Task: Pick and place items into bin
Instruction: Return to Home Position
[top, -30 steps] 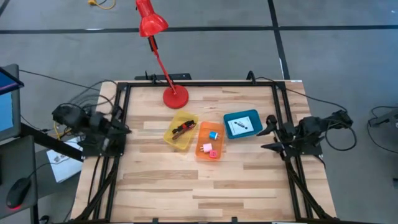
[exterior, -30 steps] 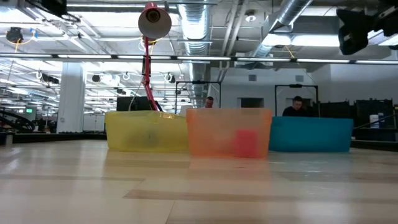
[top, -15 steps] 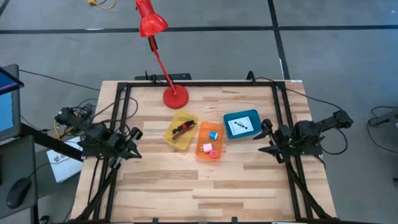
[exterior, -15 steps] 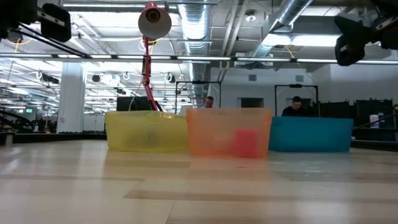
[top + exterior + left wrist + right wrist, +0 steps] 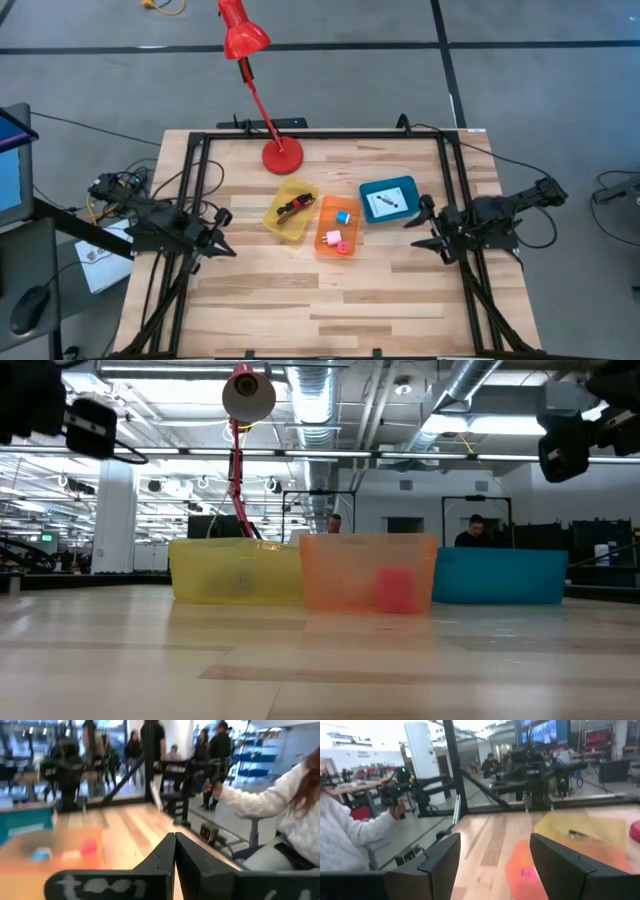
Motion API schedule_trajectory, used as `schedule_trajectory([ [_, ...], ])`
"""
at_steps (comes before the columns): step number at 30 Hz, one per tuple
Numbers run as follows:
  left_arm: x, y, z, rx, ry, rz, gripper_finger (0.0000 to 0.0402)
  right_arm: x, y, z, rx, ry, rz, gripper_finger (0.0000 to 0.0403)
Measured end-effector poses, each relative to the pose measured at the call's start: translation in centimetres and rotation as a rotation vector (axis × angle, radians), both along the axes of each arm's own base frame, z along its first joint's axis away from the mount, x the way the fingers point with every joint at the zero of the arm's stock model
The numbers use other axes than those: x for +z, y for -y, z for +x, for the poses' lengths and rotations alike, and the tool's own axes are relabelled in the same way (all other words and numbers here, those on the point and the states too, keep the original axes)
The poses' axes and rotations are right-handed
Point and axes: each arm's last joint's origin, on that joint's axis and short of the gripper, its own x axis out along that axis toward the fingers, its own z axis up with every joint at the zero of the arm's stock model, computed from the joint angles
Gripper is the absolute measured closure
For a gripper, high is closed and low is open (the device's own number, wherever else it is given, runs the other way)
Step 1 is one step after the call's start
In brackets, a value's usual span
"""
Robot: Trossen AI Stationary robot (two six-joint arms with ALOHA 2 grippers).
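Three bins stand side by side mid-table. The yellow bin (image 5: 291, 210) holds a black-and-red cable bundle (image 5: 293, 208). The orange bin (image 5: 338, 227) holds a blue cube (image 5: 344, 215), a pale pink cube (image 5: 333, 237) and a hot pink cube (image 5: 344, 247). The teal bin (image 5: 389, 199) holds a flat white packet (image 5: 386, 203). My left gripper (image 5: 225, 240) is shut and empty, raised left of the bins. My right gripper (image 5: 417, 227) is open and empty, raised right of the teal bin.
A red desk lamp stands on its round base (image 5: 282, 156) behind the yellow bin. A black frame (image 5: 320, 134) runs round the table's edges. A person's white sleeve (image 5: 260, 800) shows beyond the table. Bare wood lies in front of the bins (image 5: 320, 300).
My left gripper has swung from the table's left edge in over the table, toward the yellow bin. My right gripper has gone a little toward the table's left, nearer the teal bin. The bins and their contents have stayed where they were.
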Motion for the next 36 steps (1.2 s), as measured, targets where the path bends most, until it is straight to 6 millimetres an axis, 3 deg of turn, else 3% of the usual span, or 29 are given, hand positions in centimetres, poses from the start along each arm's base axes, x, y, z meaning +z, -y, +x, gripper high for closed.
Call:
schedule_trajectory([
  [36, -0.37, -0.06, 0.07, 0.026, -0.058, -0.035, 0.0401, -0.27, -0.01, 0.01, 0.000, -0.025, -0.007, 0.0168],
])
